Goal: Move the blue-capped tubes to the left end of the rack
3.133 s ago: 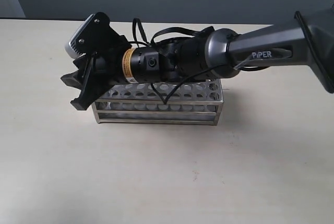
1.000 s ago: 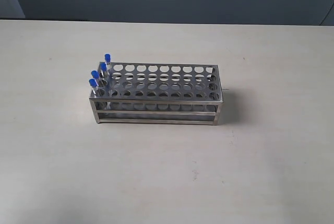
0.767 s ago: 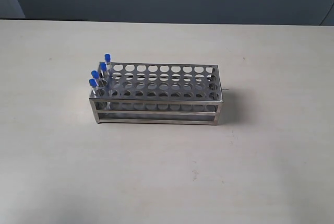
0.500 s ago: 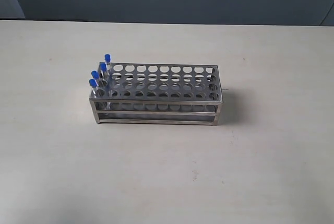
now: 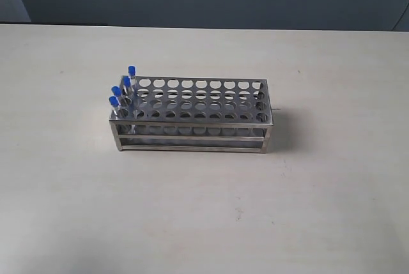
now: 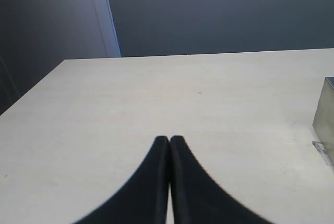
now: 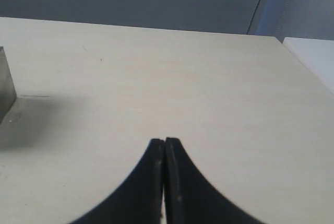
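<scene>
Well, the blue-capped tubes stand upright at the left end of the rack, its long axis lying crosswise on the desk. Both the left claw and right claw are clenched, empty, clear of it; the left looks nearer them

- The left gripper has its two black fingers pressed together, holding nothing.
- The right gripper is closed the same way, also holding nothing.

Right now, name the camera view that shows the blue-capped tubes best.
The exterior view: all four blue-capped tubes stand in the rack's left end. Both wrist views catch only a steel edge of the rack, no blue caps.
</scene>
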Available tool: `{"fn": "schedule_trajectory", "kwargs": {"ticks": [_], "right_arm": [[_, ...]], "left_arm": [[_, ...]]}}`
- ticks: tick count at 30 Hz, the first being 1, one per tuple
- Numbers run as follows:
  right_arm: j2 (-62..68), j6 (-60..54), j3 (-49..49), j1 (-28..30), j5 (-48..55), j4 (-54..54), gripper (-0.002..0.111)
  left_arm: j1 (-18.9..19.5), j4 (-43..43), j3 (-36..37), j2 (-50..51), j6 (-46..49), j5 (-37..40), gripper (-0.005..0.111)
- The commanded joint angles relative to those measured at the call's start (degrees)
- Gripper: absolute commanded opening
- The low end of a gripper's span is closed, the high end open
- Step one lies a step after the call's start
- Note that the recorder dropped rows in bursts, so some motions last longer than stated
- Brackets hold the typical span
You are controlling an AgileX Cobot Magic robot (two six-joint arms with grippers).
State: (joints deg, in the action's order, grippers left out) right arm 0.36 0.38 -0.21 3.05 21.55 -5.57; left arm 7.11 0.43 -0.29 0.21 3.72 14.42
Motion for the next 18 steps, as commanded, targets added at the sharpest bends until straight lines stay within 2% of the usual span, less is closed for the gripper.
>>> {"fn": "schedule_trajectory", "kwargs": {"ticks": [1, 5, 18], "right_arm": [[-0.4, 1.2, 0.2, 0.3, -1.1, 0.9, 0.000], [-0.4, 4.6, 0.2, 0.3, -1.2, 0.9, 0.000], [-0.4, 4.7, 0.2, 0.3, -1.2, 5.3, 0.000]], "left_arm": [[-0.4, 0.3, 0.3, -0.2, -0.2, -0.7, 0.000], [-0.4, 0.3, 0.3, -0.2, -0.2, -0.7, 0.000], [-0.4, 0.3, 0.3, -0.2, -0.2, -0.7, 0.000]]}}
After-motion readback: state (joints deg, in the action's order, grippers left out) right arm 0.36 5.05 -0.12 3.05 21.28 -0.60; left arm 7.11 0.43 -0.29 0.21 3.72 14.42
